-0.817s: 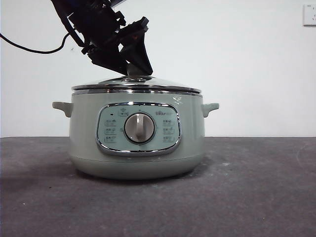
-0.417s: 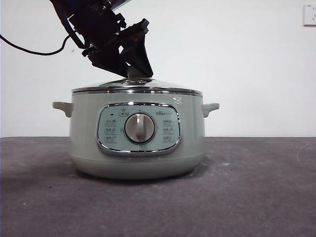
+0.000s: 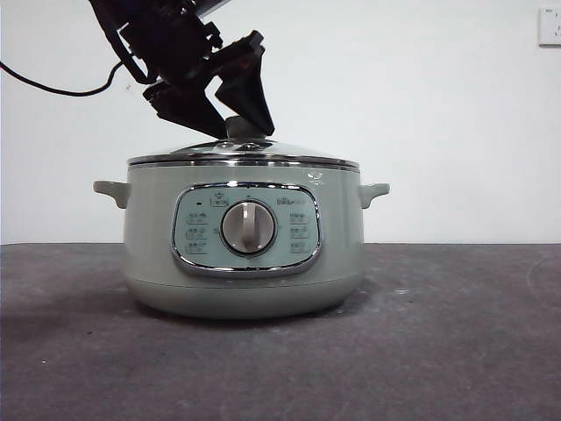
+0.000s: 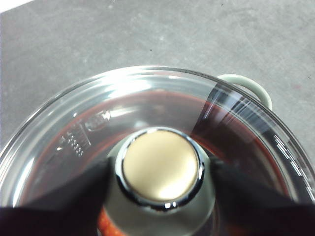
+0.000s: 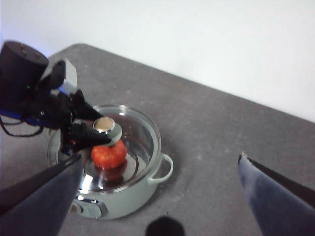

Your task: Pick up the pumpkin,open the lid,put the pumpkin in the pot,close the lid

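Lid (image 3: 243, 154) sits on pot (image 3: 244, 241); your left gripper (image 3: 226, 112) straddles the knob (image 4: 160, 168), jaws just parted — lift straight up, no dragging.

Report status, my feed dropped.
Left pincer open around lid knob. Right pincer open, well clear. Pumpkin inside pot, lid seated. Nothing obstructing.

One pot (image 3: 243, 254). One lid (image 3: 243, 155). One pumpkin (image 5: 109, 154). Two grippers: left (image 3: 230, 112), right (image 5: 162, 196).
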`<action>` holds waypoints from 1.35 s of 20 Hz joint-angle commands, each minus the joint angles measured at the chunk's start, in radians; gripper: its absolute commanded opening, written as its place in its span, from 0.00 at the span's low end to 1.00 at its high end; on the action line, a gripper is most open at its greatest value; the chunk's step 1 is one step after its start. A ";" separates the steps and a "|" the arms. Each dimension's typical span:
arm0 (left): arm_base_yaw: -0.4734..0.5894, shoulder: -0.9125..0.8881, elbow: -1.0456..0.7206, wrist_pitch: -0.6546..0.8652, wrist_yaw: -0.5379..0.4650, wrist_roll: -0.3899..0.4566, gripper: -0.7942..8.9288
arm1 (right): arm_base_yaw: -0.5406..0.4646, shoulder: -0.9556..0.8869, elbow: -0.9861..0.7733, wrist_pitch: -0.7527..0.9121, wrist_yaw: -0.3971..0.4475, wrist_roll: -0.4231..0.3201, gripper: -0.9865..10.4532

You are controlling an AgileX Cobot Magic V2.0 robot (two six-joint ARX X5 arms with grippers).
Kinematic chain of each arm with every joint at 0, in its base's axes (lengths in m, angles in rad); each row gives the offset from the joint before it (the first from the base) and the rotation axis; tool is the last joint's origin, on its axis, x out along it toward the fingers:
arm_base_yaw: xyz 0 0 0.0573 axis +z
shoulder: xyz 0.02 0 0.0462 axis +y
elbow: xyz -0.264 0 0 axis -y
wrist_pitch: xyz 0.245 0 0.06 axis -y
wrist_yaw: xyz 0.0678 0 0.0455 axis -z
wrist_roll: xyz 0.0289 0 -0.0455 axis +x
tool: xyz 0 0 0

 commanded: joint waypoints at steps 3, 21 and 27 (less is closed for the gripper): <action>0.000 -0.045 0.005 -0.013 0.002 -0.010 0.66 | 0.002 0.010 -0.001 -0.025 -0.002 0.010 0.61; 0.000 -0.572 0.009 -0.513 0.006 -0.056 0.59 | 0.002 0.098 -0.001 -0.237 -0.378 0.021 0.60; 0.000 -0.762 0.009 -0.648 0.006 -0.081 0.08 | 0.003 0.141 -0.001 -0.312 -0.447 -0.015 0.08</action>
